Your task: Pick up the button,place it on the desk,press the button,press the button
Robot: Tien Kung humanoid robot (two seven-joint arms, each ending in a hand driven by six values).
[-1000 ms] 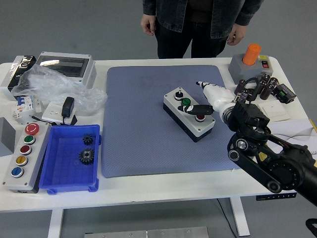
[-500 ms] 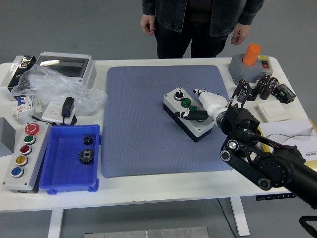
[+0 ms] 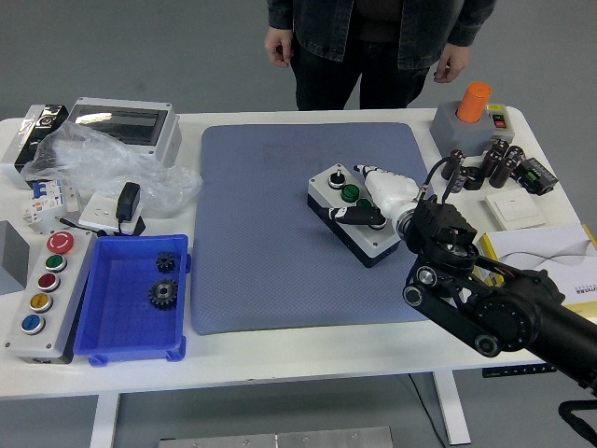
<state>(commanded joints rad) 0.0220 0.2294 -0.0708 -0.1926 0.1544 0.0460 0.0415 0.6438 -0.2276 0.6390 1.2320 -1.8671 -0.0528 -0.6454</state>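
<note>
A grey button box (image 3: 332,188) with a black base lies at an angle on the blue mat (image 3: 270,233), right of centre. It shows a black-and-white knob (image 3: 337,175) and two green buttons (image 3: 350,193); its red button is hidden under my hand. My right hand (image 3: 354,194), white with black fingertips, lies on top of the box. One black finger (image 3: 357,217) stretches across the box's near half, and another fingertip (image 3: 360,170) points past its far edge. The hand holds nothing. The left arm is out of view.
A person (image 3: 373,37) stands at the far side, hands hanging down. At the left are a blue bin (image 3: 107,327) with two gears, a five-button panel (image 3: 42,294), a plastic bag (image 3: 103,168) and a grey enclosure (image 3: 126,126). At the back right are an orange-capped box (image 3: 471,117) and black capacitors (image 3: 485,163).
My right hand and forearm have moved left over the button box. The black finger now lies further across its top, and the red button is covered.
</note>
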